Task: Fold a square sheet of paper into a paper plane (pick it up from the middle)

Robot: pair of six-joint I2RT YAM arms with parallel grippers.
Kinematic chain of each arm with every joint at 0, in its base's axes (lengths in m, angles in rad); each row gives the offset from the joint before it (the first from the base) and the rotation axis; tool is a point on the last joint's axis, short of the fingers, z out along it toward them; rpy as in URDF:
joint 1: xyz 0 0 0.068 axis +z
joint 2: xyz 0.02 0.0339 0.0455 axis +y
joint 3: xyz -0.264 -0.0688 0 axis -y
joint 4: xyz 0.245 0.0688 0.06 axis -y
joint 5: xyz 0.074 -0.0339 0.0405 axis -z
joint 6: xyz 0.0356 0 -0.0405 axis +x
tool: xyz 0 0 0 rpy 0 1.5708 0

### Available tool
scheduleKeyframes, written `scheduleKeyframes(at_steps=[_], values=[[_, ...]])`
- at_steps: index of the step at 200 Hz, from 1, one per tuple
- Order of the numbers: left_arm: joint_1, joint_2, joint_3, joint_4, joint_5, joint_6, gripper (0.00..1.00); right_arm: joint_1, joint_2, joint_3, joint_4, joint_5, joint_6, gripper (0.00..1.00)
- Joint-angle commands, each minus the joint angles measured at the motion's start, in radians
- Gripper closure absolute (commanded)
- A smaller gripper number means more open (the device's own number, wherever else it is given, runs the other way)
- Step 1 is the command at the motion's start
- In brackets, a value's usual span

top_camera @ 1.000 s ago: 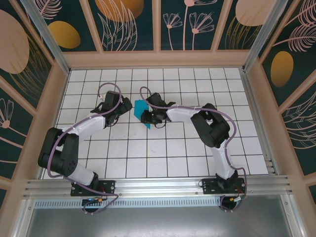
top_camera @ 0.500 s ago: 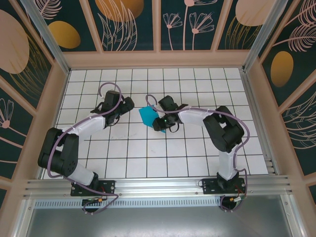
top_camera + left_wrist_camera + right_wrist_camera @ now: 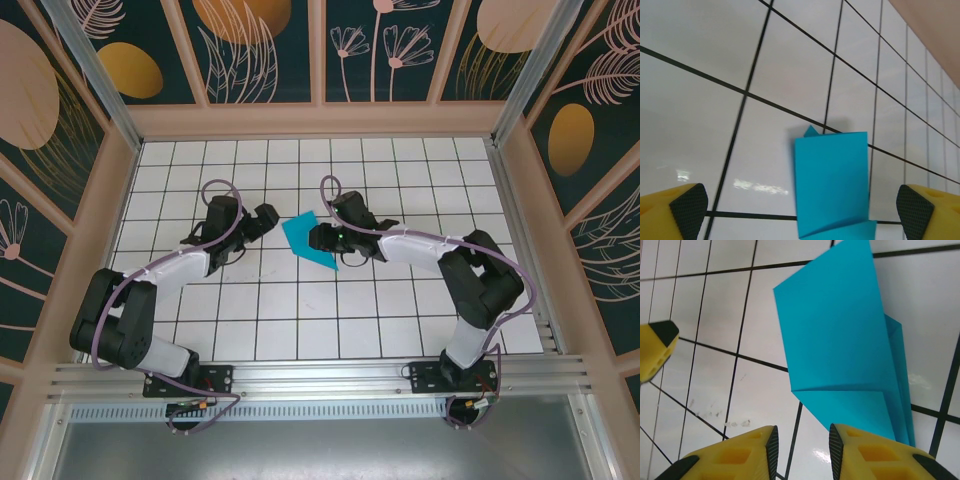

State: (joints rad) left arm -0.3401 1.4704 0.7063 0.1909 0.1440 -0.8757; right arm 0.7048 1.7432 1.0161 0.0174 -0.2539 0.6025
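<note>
The sheet of paper is bright cyan-blue and folded into a layered shape with a pointed end. It lies on the white tiled table between the two grippers. My left gripper is wide open just left of it, with the paper ahead between its fingers, untouched. My right gripper sits at the paper's right side. Its jaws stand a small gap apart over bare tile, and the paper lies beside and partly under the right finger, not pinched.
The table is a white grid of tiles walled by wooden panels on three sides. The left gripper's finger shows at the left edge of the right wrist view. Open tiles lie nearer the arm bases.
The paper has moved right and now lies lower on the tiles. The right gripper swung right with it and its jaws parted slightly. The left gripper shifted slightly right, still wide open.
</note>
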Motion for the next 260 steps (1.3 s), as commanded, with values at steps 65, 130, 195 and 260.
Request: scheduleKeyframes(at_steps=[65,130,195,260], values=[[0.004,0.055,-0.056,0.179,0.194,-0.099,0.02,-0.008,0.091,-0.009,0.088,0.001,0.14,0.65],[-0.016,0.08,-0.062,0.176,0.243,-0.115,0.06,-0.052,0.129,-0.042,0.106,-0.027,0.136,0.66],[-0.078,0.125,-0.042,0.148,0.267,-0.148,0.1,-0.093,0.131,-0.093,0.137,-0.085,0.154,0.67],[-0.143,0.202,-0.009,0.167,0.294,-0.214,0.14,-0.121,0.126,-0.127,0.174,-0.127,0.169,0.67]])
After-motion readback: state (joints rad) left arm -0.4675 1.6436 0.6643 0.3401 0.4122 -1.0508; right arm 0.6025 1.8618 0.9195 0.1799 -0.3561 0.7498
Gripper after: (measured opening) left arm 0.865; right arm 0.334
